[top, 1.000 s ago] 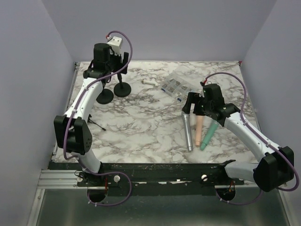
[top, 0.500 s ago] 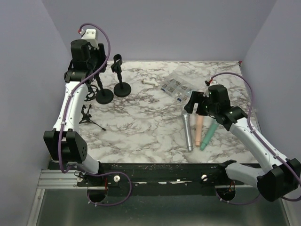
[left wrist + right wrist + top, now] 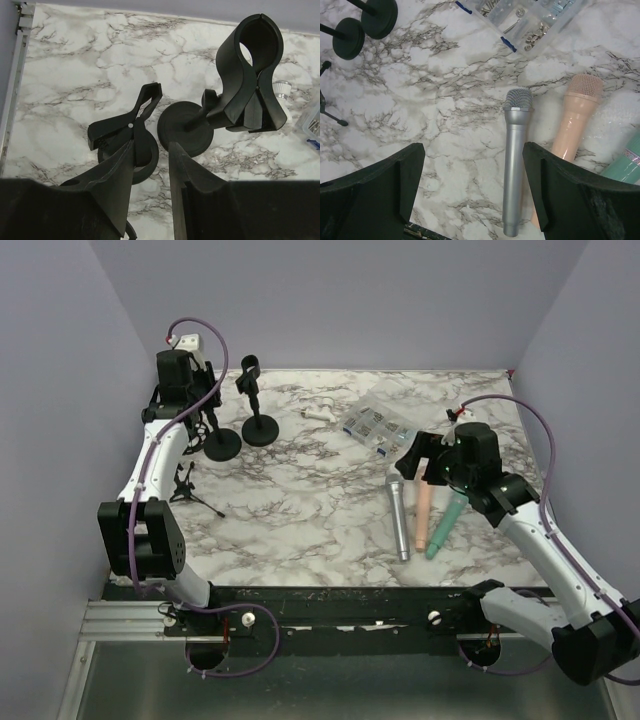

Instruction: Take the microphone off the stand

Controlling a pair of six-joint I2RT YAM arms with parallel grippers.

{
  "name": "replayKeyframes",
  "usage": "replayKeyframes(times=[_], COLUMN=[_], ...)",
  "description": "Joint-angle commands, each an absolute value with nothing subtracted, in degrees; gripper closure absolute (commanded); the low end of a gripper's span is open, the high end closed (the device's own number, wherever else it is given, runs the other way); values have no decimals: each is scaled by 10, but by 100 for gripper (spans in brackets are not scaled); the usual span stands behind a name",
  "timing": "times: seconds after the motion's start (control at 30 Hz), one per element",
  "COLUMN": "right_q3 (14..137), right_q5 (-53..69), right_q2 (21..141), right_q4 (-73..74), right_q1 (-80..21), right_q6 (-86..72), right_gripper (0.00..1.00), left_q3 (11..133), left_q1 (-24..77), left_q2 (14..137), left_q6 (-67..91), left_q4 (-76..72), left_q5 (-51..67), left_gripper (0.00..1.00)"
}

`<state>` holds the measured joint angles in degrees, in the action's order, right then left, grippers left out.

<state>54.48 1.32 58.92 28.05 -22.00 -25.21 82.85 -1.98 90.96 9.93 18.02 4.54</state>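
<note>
Two stands (image 3: 262, 430) far-left on tabletop (image 3: 300, 510); three microphones (image 3: 398, 520) side by side right, parts box (image 3: 375, 423) behind them.

Marble table (image 3: 300, 502) carries stands (image 3: 262, 430), microphones (image 3: 398, 522), parts box (image 3: 375, 423).

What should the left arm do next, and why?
Probably back the left gripper off: the left clip and right clip both look empty, and the silver microphone, peach microphone and teal microphone lie on the table.
</note>
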Motion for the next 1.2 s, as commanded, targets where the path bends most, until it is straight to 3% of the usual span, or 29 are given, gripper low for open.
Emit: replayKeyframes(times=[0.0,0.2,0.37,0.53,0.67,1.17], right_q3=[552,556,562,564,564,628], right_q5=[3,3,-13,-26,-46,-133], right_q2=[576,559,546,533,507,355], right_q4=[290,298,301,304,306,353], right_q1=[-216,-216,-216,-216,-216,-216], right_q6=[-257,-257,-253,-253,-254,-225], right_gripper=[13,13,11,4,0,0], left_q3=[795,797,837,866,853,638], left_q1=[-27,-27,-27,-26,-23,60], left_q2=[925,921,893,853,798,458], left_q6=[120,128,122,123,135,194], left_q4=[158,163,191,214,212,148], left_q5=[44,54,64,103,145,289], left_gripper=[66,63,38,26,21,13])
